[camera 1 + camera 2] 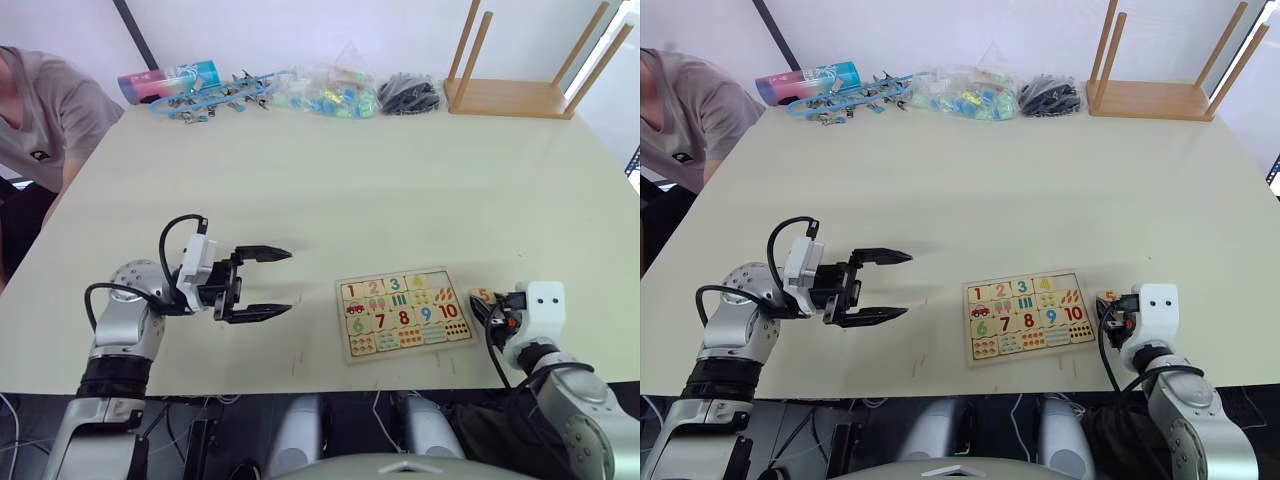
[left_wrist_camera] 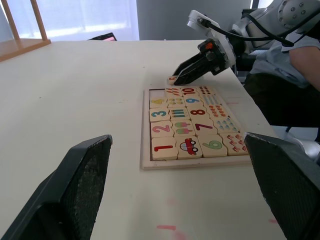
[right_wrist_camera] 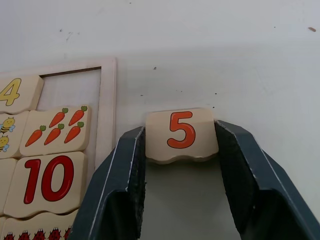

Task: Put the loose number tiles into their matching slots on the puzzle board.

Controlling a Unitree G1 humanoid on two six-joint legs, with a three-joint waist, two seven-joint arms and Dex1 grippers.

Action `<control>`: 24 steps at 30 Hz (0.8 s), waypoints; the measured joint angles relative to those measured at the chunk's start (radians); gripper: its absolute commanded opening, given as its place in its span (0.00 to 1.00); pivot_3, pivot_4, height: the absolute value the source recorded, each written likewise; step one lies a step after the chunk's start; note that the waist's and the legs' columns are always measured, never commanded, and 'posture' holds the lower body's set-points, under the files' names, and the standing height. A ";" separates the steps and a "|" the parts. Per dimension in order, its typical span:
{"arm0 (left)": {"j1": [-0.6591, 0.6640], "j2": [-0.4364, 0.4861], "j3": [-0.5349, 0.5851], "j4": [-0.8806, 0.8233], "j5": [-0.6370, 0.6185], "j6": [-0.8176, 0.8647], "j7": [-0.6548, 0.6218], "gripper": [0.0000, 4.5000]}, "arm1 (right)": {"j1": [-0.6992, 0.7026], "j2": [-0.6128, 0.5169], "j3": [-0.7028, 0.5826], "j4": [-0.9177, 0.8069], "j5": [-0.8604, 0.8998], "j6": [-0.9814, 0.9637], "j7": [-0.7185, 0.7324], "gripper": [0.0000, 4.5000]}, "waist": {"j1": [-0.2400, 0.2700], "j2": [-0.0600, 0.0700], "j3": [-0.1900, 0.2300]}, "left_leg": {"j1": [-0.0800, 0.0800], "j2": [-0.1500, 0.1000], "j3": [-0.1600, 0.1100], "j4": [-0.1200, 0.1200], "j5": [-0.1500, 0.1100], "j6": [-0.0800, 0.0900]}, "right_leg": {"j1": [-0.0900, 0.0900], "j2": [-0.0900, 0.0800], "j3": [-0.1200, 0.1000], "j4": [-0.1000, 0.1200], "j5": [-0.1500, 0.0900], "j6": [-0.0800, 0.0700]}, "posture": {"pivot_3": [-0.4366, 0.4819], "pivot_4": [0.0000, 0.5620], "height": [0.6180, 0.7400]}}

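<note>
Tile 5 [image 3: 182,131]: small pale wooden square with an orange digit, lying flat on the table [image 1: 330,180] just right of the puzzle board [image 1: 404,314], outside its frame.
Right gripper [image 3: 181,165]: low at the table's near right edge, one black finger on each side edge of tile 5, touching or all but touching; seems closed on it, tile not lifted.
Empty slot [image 3: 70,89]: bare recess at the right end of the board's far row, beside tile 4 [image 3: 15,93] and above the carrot picture [image 3: 59,129]; near tile 5, apart from it by the raised frame.
Other tiles: 1 to 4 already seated in the far row, 6 to 10 in the third row.
Handling, judged: light, stiff, smooth-faced; thin, so little edge to pinch. Likely to slip or tip if pinched off-centre.
Where to hold: opposite side edges, centred, as now, digit facing up.
Risk: catching on the frame when carried over; needs a lift clear of it, then square alignment to drop in.
Left gripper [image 1: 262,284]: hovering over bare table well left of the board, fingers spread wide, holding nothing.
Far edge: upturned wooden stool [image 1: 525,70], bags of small parts [image 1: 330,90], a person at the far left.
</note>
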 measured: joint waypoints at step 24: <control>0.012 0.008 -0.002 0.010 -0.005 -0.021 -0.002 1.00 | -0.010 -0.419 -0.200 0.247 0.195 -0.294 0.660 0.99 | 0.003 -0.001 0.000 | 0.000 0.000 -0.001 -0.001 0.000 0.000 | 0.000 0.000 -0.001 -0.001 -0.002 0.000 | 0.48 0.27 1.00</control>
